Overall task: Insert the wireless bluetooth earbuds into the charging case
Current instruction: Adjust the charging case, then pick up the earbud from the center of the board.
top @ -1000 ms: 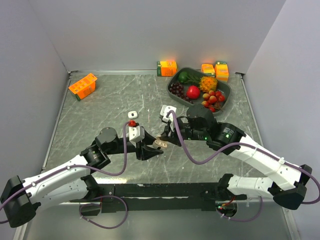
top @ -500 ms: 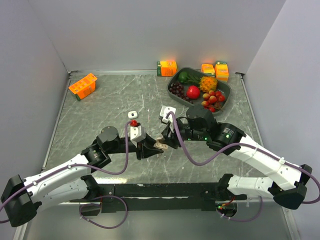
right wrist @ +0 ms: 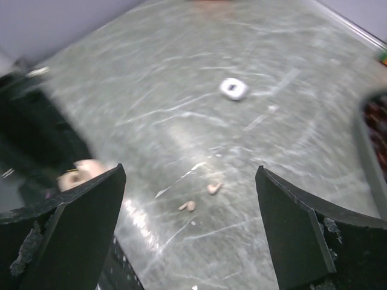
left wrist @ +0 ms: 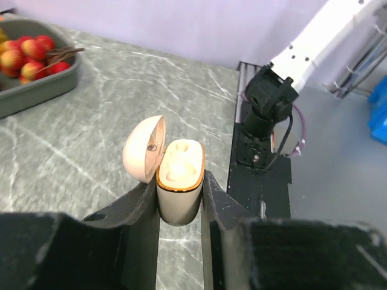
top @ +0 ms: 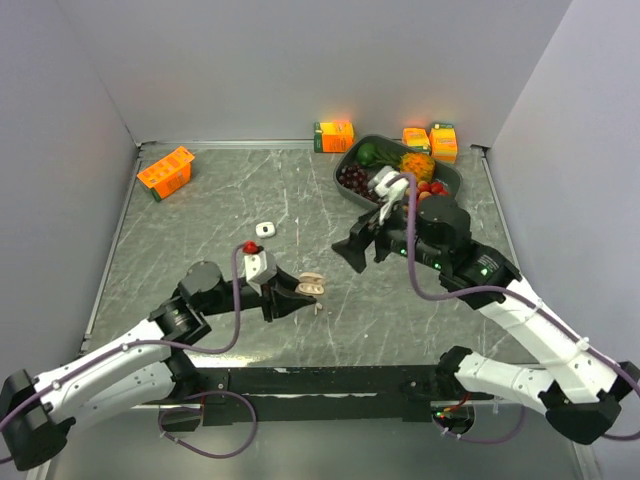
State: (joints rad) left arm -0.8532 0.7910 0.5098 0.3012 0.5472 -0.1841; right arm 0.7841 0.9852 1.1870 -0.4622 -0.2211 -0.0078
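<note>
My left gripper (left wrist: 179, 181) is shut on the body of a beige charging case (left wrist: 179, 202), held upright above the table. Its lid (left wrist: 144, 148) is swung open to the left and its two wells face up. From above, that case (top: 311, 286) sits at the tip of the left gripper (top: 300, 292). My right gripper (top: 353, 252) hangs open to the right of it, off the table, with nothing between its fingers. Two beige earbuds (right wrist: 213, 188) (right wrist: 187, 206) lie on the table by the left gripper's tip.
A small white case (top: 264, 229) (right wrist: 233, 88) lies on the table behind the left arm. A grey tray (top: 352, 158) of fruit stands at the back right, with orange cartons (top: 333, 135) (top: 430, 140) beside it. Another orange carton (top: 166, 171) lies at the back left.
The right gripper has opened wide and pulled back up and to the right, away from the beige case. The left gripper has closed on the case and drawn it slightly nearer.
</note>
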